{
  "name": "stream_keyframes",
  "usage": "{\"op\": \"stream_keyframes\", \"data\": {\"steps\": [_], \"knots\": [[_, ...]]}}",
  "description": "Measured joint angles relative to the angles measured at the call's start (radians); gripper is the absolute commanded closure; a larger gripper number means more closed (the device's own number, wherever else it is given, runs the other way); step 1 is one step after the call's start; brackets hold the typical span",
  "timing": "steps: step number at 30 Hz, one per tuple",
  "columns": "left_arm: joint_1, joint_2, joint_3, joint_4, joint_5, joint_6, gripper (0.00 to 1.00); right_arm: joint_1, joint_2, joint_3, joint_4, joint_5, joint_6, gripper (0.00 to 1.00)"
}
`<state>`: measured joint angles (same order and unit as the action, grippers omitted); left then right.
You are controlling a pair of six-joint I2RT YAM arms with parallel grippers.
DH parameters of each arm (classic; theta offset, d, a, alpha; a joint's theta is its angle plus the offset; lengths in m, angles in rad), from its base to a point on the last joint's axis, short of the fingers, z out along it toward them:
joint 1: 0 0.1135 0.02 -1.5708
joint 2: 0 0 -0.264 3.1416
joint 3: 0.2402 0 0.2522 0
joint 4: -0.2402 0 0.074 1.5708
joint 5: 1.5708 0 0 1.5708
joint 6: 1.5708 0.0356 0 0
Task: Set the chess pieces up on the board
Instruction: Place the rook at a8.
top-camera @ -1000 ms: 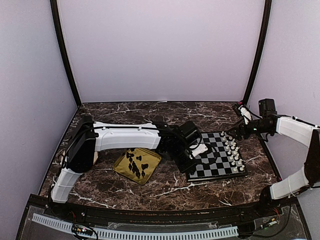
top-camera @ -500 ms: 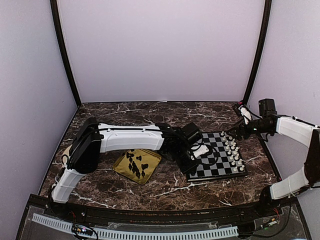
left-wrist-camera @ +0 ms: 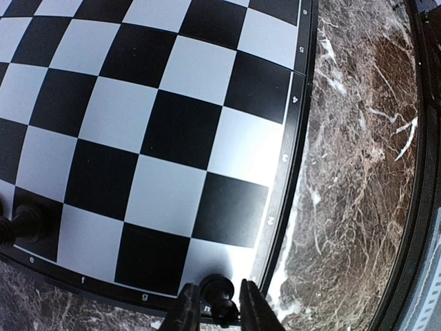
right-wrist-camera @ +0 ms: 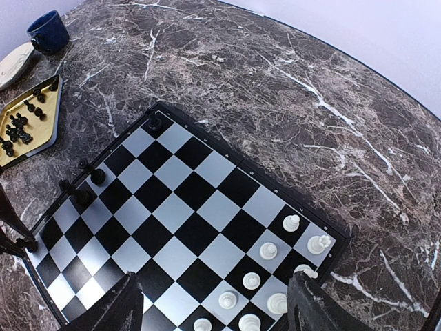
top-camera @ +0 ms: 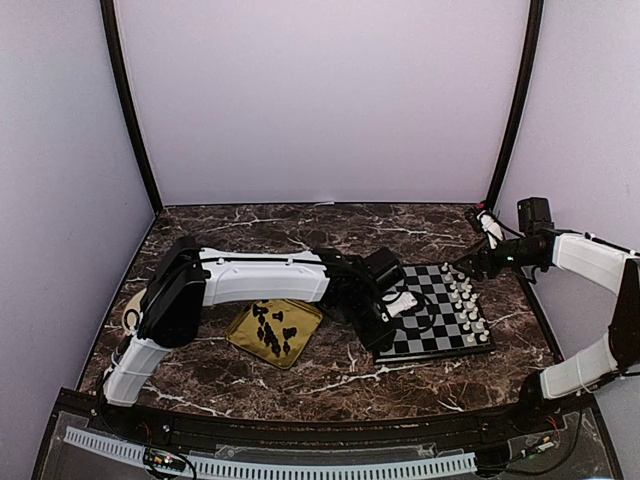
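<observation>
Top view: the left pincer [top-camera: 397,303] is hanging over the left edge of the flat black-and-white checkered board [top-camera: 432,325]. Against a second ago it is sitting a touch lower, its elbow swung rightward, while the right pincer [top-camera: 470,263] is keeping its place.

Left wrist: the fingers [left-wrist-camera: 186,314] are standing narrow either side of a small black chess piece [left-wrist-camera: 217,298] on a corner square; I cannot tell whether they are clamping it.

Right wrist: the right pincer [right-wrist-camera: 213,307] is gaping wide above the white chess pieces [right-wrist-camera: 269,251].
</observation>
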<state>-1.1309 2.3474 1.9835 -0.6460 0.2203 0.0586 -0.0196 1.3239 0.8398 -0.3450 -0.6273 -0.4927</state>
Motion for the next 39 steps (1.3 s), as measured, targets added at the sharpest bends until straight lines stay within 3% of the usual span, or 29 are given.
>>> {"op": "stream_keyframes", "data": {"steps": [9,25,39], "knots": [[0.000,0.011,0.000,-0.014,-0.005,-0.001,0.70,0.000,0.000,0.000,0.000,0.000,0.000,0.28],[-0.013,0.011,0.006,-0.051,-0.042,0.010,0.80,0.000,0.000,0.000,0.000,0.000,0.000,0.28],[-0.013,0.013,0.006,-0.033,-0.041,0.013,0.81,0.000,0.000,0.000,0.000,0.000,0.000,0.28]]}}
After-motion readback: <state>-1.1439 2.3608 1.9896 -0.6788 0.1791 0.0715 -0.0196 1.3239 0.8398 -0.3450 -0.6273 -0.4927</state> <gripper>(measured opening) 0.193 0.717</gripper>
